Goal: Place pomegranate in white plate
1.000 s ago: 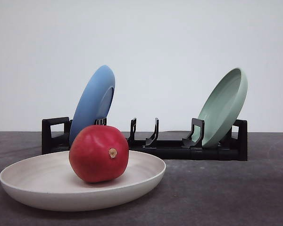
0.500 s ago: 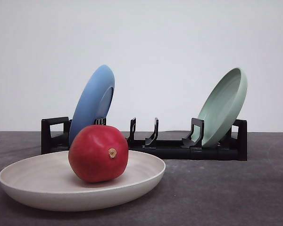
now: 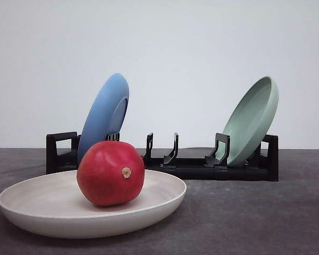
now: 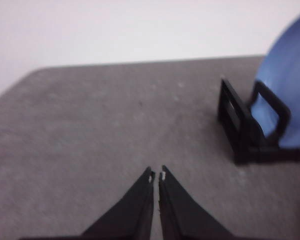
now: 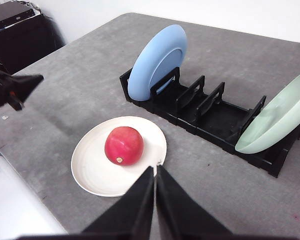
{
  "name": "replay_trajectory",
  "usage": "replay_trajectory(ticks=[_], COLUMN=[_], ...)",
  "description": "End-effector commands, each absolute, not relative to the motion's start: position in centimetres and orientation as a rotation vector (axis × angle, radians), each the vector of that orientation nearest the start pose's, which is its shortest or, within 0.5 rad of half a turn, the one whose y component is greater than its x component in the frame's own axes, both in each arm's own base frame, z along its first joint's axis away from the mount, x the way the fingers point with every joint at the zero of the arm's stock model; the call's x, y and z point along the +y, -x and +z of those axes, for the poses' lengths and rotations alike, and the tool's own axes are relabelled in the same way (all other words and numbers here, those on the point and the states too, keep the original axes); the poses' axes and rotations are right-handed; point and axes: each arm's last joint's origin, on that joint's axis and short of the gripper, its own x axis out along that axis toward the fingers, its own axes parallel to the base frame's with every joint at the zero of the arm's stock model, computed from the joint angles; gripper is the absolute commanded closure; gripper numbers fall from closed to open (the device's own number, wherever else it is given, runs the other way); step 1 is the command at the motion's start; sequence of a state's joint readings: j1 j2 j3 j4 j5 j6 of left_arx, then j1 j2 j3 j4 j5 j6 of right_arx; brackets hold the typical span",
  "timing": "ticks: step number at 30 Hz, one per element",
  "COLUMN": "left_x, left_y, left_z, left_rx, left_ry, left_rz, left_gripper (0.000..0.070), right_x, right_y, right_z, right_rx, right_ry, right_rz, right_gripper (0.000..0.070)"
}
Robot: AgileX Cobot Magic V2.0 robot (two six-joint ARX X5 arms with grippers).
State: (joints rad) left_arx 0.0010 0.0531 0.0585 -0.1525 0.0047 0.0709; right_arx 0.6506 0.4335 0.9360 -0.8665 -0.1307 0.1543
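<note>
Only the left gripper moved since before, pomegranate [image 5: 124,145] in white plate [image 5: 95,172], right gripper [image 5: 155,172] above, closed.

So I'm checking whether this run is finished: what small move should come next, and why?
Probably none beyond keeping both arms back. The pomegranate already sits inside the white plate, with nothing touching it. The right gripper is shut and empty above the table, and the left gripper is shut over bare table near the black rack.

Left end effector [image 4: 156,176], right end effector [image 5: 155,169]: matte black, tapered pointed fingers.
</note>
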Motion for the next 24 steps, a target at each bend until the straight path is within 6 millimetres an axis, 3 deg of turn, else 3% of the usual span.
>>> replay_trajectory(ticks=[1, 9, 24], left_x=[0.1, 0.1, 0.3], left_y=[-9.6, -9.6, -9.6], left_z=[16.4, 15.2, 14.9], left_rx=[0.122, 0.15, 0.18], left_ry=[-0.083, -0.085, -0.097], left_rz=[-0.018, -0.013, 0.061], left_gripper=[0.07, 0.07, 0.07], right_x=[3.8, 3.8, 3.8], right_y=[-4.2, -4.2, -4.2], right_z=[35.3, 35.3, 35.3], right_rx=[0.406, 0.406, 0.406], right_ry=[-0.046, -0.046, -0.046], right_rz=[0.75, 0.75, 0.75], right_gripper=[0.07, 0.07, 0.07])
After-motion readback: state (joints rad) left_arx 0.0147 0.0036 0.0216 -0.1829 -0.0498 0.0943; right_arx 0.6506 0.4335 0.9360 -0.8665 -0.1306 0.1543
